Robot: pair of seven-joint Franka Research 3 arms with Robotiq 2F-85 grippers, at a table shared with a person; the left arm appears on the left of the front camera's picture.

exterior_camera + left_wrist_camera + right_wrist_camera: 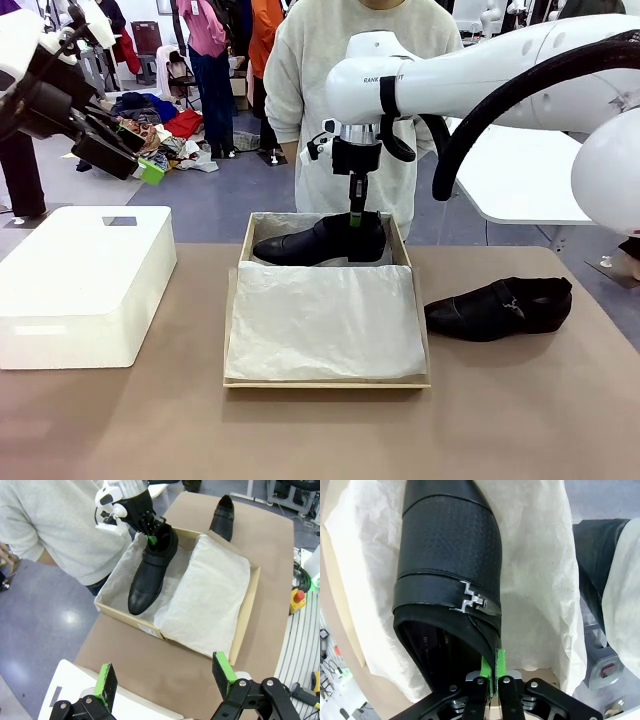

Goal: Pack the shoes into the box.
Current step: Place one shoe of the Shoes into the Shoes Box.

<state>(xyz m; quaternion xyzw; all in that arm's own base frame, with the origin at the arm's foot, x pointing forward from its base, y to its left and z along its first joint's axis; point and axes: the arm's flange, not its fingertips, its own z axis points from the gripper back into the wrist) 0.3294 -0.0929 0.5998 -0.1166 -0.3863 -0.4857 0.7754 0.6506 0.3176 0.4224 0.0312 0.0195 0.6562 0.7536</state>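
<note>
Pinching heel collar of boxed shoe (320, 240) with right jaws; holding left jaws wide open. Judging second shoe (498, 306), crosswise on table (520, 420) right of box (325, 382), nearer right arm.

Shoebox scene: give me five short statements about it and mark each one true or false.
1. The right gripper is shut on the heel-end rim of a black dress shoe inside the cardboard shoebox. True.
2. Both shoes are in the box. False: the second shoe lies on the table, to the right of the box.
3. The left gripper is open and holds nothing. True.
4. The white bin stands on the robot's right side of the box. False: it stands on the robot's left.
5. White tissue paper lines the box. True.
</note>
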